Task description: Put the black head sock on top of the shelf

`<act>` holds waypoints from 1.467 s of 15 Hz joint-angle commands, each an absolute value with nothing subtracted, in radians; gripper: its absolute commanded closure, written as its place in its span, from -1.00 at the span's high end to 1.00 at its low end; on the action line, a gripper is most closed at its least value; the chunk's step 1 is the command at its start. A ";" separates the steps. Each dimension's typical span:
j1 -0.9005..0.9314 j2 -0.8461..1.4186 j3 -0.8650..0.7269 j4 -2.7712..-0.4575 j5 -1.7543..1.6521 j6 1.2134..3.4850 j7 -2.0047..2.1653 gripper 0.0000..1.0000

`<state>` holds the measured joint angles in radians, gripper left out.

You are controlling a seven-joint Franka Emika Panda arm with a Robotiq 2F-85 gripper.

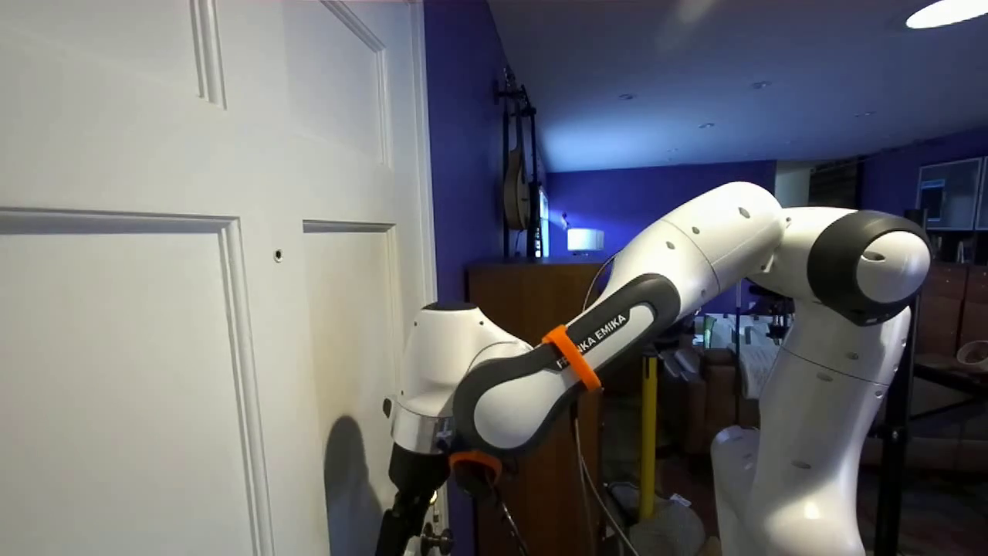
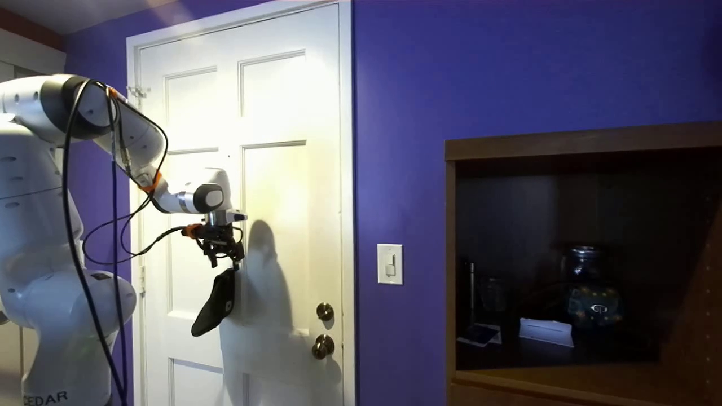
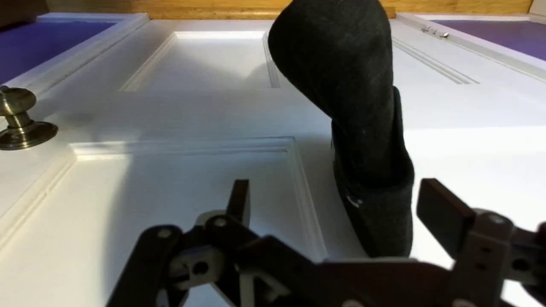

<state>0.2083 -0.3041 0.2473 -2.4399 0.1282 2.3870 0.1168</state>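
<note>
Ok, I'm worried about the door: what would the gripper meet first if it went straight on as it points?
Probably the black head sock, just below the open gripper in an exterior view; depth is unclear, and they may touch.

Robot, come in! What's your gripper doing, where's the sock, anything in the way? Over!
Gripper open. Black head sock below it, support unseen. White door close by, perhaps in the way.

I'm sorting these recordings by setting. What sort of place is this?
Probably a room in a home: a tan-bodied guitar hanging by a purple wall, a white cylindrical lampshade beyond, and a white panelled door with a round brassy knob.
</note>
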 commanded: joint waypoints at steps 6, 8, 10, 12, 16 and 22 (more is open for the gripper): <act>0.295 -0.241 0.176 -2.528 0.287 2.593 -0.094 1.00; 0.318 -0.212 0.157 -2.518 0.351 2.595 -0.168 1.00; 0.341 -0.185 0.141 -2.506 0.426 2.598 -0.262 1.00; 0.353 -0.165 0.133 -2.492 0.491 2.582 -0.344 0.47; 0.342 -0.151 0.136 -2.481 0.541 2.564 -0.426 0.06; 0.337 -0.152 0.139 -2.483 0.561 2.561 -0.457 -0.76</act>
